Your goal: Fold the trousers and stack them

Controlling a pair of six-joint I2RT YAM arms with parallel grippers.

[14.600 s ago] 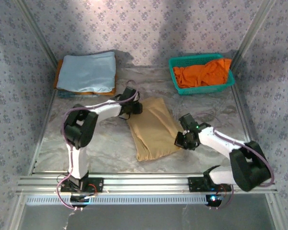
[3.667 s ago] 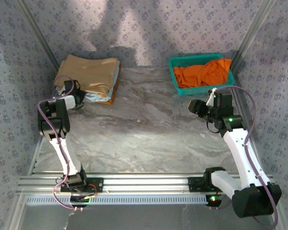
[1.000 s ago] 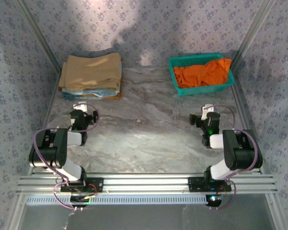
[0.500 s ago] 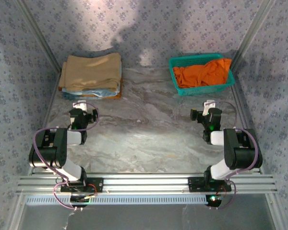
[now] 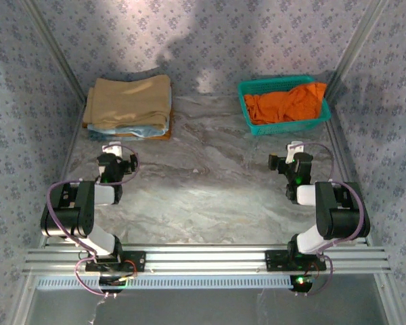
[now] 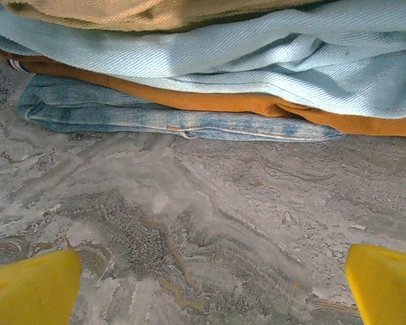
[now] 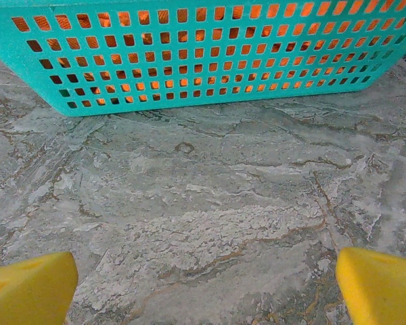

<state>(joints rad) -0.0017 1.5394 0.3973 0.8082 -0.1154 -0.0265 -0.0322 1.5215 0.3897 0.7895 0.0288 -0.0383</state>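
Jaws apart, left gripper (image 5: 114, 160) and right gripper (image 5: 290, 160); trousers (image 5: 130, 100) atop stack (image 5: 130, 130); orange garment (image 5: 287, 103) in basket (image 5: 284, 125).

Teal perforated basket (image 7: 203, 61) at far right of grey marbled tabletop (image 5: 210, 183), bright orange garment (image 5: 287, 101) heaped inside, folded pile at far left: light blue cloth (image 6: 271, 54) over rust-orange cloth (image 6: 223, 103) over faded denim (image 6: 122, 115)

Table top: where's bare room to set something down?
Bare: the table's wide middle, between the clothes stack topped by the trousers and the teal basket, and the strip between the left end effector and right end effector. Crowded: both back corners.
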